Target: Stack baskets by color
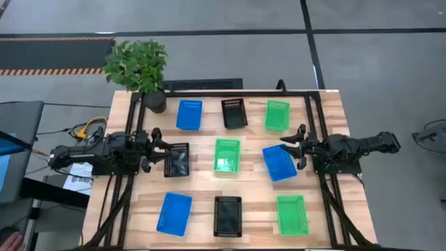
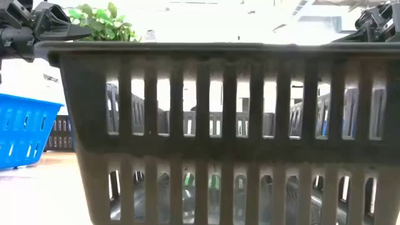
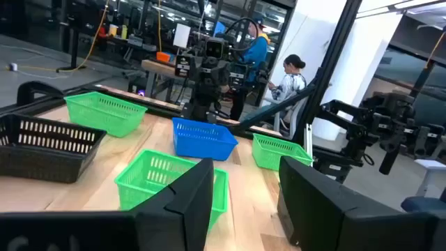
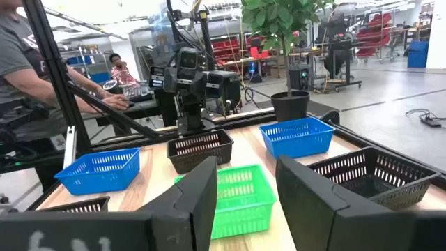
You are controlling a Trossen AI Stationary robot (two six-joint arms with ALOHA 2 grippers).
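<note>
Wooden slats of the bench point(image 1: 251, 202) carry nine mesh-walled baskets in a loose grid, none stacked, so sorting looks barely begun. Left claw point(image 1: 159, 150), fingers apart and empty, hovers at nine o'clock by a black basket point(image 1: 176, 160); right claw point(image 1: 298, 146), likewise spread, hovers at three o'clock beside a tilted blue basket point(image 1: 279, 162).
</note>
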